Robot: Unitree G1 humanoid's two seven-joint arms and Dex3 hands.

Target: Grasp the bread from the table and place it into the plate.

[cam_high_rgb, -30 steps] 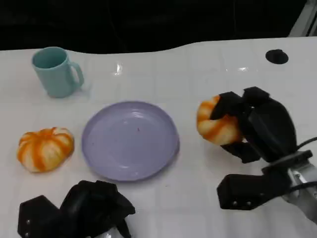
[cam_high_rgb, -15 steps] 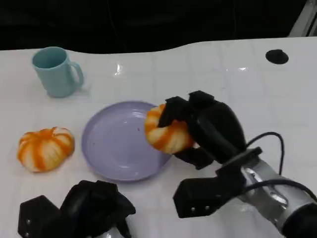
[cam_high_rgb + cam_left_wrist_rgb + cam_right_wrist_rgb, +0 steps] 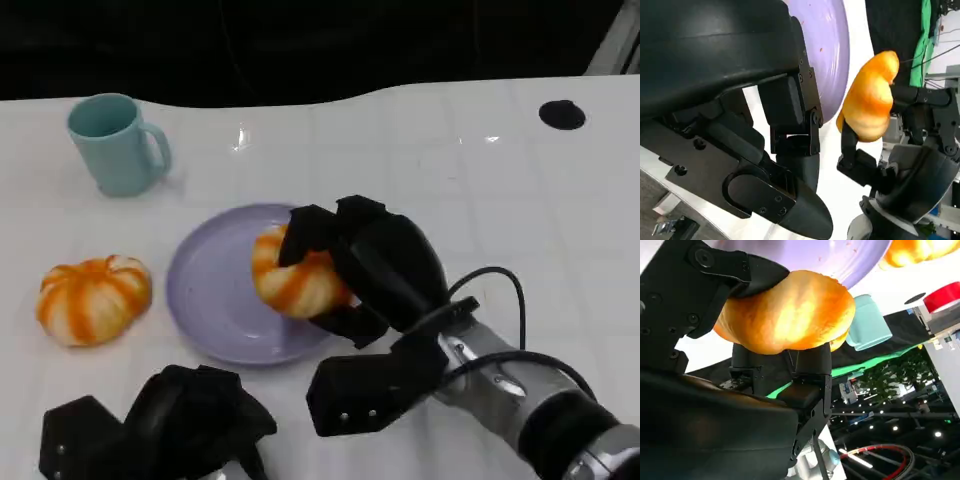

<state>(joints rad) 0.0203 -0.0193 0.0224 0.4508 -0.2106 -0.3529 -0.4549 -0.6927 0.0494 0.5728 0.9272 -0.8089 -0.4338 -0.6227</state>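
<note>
The right hand (image 3: 345,270) grips the bread (image 3: 292,278) over the plate (image 3: 215,300), perhaps just clear of it. The left hand (image 3: 190,420) rests curled, holding nothing, near the desk (image 3: 450,180) edge.

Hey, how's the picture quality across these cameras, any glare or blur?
Head view: even light, sharp, small glints on the table. Left wrist view: the plate looks stretched, far background washed out. Right wrist view: a bright sheen on the bread that the right hand grips, background soft.

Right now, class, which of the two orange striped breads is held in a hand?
The bread over the purple plate, gripped by the right hand; the other bread lies untouched beside the plate.
</note>
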